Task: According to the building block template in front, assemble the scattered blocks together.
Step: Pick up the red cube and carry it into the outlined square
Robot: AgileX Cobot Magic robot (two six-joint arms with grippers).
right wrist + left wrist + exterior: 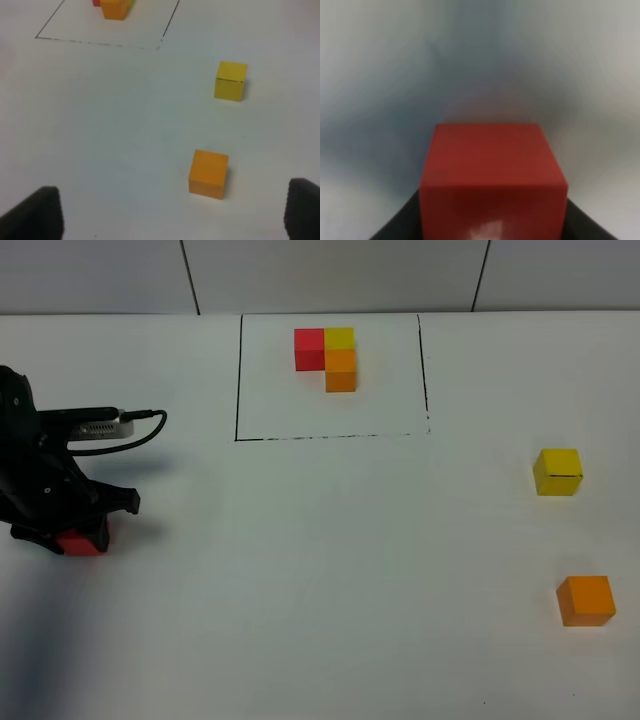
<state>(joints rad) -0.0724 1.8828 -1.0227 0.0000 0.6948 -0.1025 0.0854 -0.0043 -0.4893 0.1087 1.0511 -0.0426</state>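
here the white table (300, 640) carries, toward its far edge, the building block template (330, 358) inside a black drawn rectangle (238, 380). the left gripper (85, 537) sits low at the near left, clamped on the red block (492, 175); the right gripper (170, 212) hangs with jaws wide and empty over the right side, where the yellow block (557, 471) and orange block (586, 600) lie apart. risk: the fingers (402, 226) seem to bite only the cube's near part (a judgement from the wrist view), so a lift could tilt or drop it, and a skewed set-down would spoil the l-shape. hidden: the right arm is outside the high view; the left arm (35, 470) covers most of the red block there; the left wrist view is blurred.
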